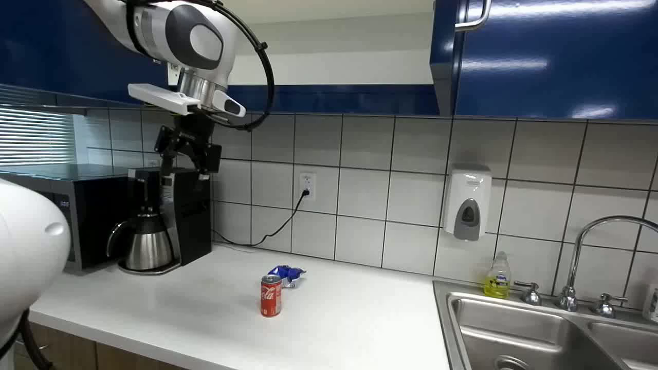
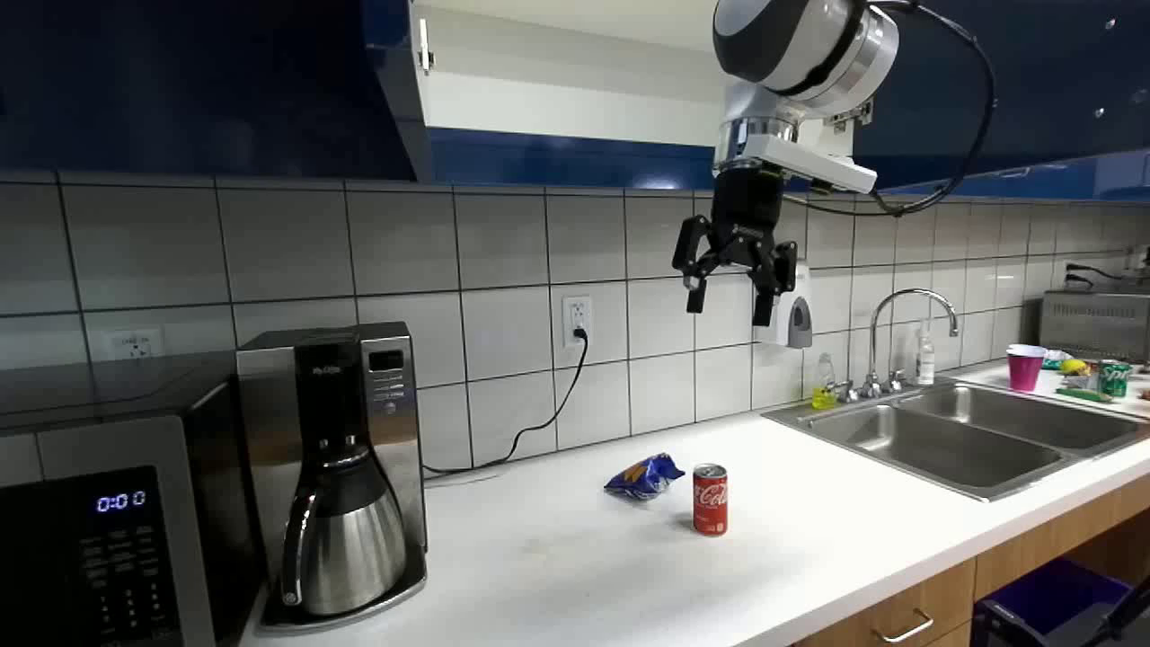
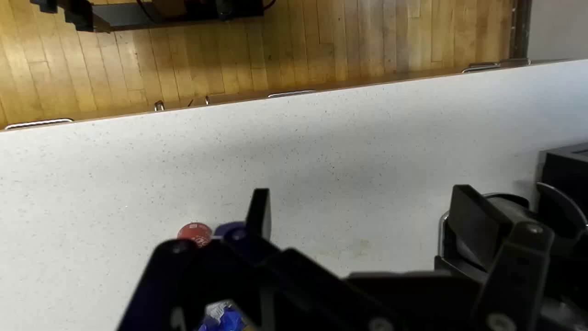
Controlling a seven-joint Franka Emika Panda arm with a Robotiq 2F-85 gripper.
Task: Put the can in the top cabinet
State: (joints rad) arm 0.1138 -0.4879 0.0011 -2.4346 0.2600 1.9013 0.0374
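Observation:
The red can [image 1: 271, 295] stands upright on the white counter, and it also shows in an exterior view [image 2: 710, 500]. In the wrist view the can [image 3: 194, 232] is partly hidden behind a finger. My gripper [image 1: 186, 172] is open and empty, pointing down, well above the counter. It also shows in an exterior view [image 2: 729, 305], and in the wrist view the gripper [image 3: 360, 207] has bare counter between its fingers. The top cabinet [image 1: 334, 67] is open over the tiled wall. Its white interior also shows in an exterior view [image 2: 575, 99], partly hidden by the arm.
A blue packet [image 2: 645, 476] lies beside the can. A coffee maker [image 2: 350, 521] and a microwave [image 2: 99, 512] stand at one end of the counter. A sink [image 1: 514, 329] is at the other end. A soap dispenser [image 1: 468, 203] hangs on the wall.

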